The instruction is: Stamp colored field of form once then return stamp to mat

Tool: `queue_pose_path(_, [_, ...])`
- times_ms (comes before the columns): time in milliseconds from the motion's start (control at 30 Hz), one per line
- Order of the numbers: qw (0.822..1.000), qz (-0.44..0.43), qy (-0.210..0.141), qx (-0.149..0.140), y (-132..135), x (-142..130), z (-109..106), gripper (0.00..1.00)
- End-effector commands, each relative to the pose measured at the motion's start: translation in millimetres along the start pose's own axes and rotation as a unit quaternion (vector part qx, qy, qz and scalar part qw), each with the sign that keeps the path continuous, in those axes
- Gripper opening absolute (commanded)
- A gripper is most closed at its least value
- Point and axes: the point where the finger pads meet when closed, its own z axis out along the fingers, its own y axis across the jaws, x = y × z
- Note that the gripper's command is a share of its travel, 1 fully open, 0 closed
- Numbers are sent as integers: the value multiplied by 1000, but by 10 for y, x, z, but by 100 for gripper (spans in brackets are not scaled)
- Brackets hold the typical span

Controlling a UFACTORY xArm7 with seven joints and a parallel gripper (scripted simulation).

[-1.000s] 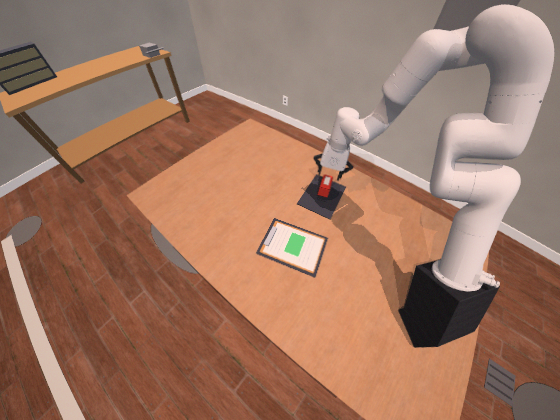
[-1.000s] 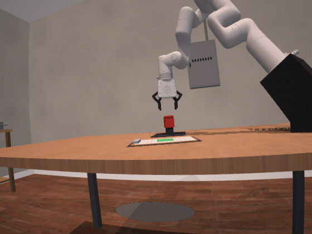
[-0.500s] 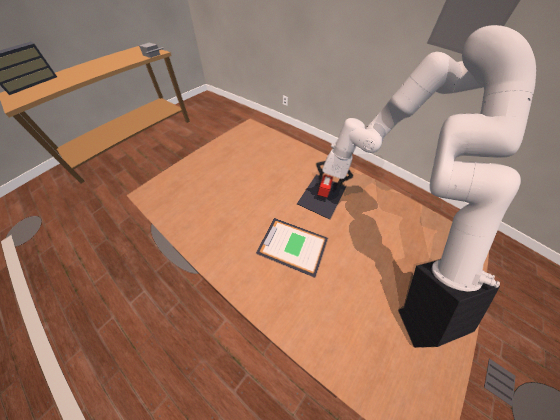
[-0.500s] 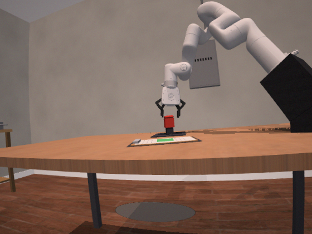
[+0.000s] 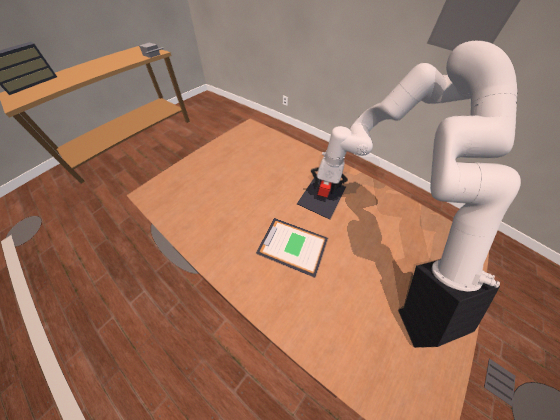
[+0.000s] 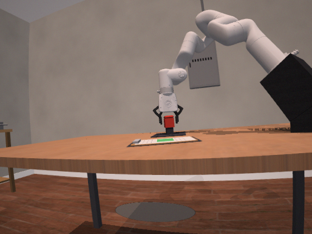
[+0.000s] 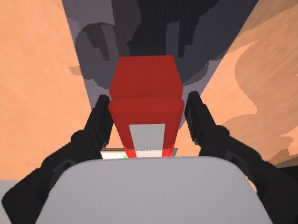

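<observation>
The red stamp (image 5: 324,189) (image 6: 169,121) (image 7: 146,100) stands upright on the dark mat (image 5: 309,204) (image 6: 156,135) at the far side of the table. My gripper (image 5: 327,186) (image 6: 169,120) (image 7: 148,103) is open and lowered around the stamp's red top, one black finger on each side, with a gap between fingers and stamp. The form (image 5: 314,249) (image 6: 184,139) lies on a clipboard nearer the table's front, with its green field (image 5: 295,244) (image 6: 165,140) unmarked. A sliver of the form shows under the gripper body in the wrist view.
The clipboard's grey clip (image 5: 270,235) (image 6: 136,141) sits at the form's left end. The arm's black base (image 5: 442,307) stands on the table's right side. A wooden shelf (image 5: 95,100) stands off the table at the far left.
</observation>
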Motion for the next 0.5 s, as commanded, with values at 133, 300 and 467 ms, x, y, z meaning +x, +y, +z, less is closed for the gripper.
queue_pose_path(133, [1000, 3, 15, -4, -10, -3, 8, 29])
queue_pose_path(300, [1000, 3, 15, -4, -10, -3, 8, 29])
queue_pose_path(467, [1000, 3, 15, -4, -10, -3, 8, 29])
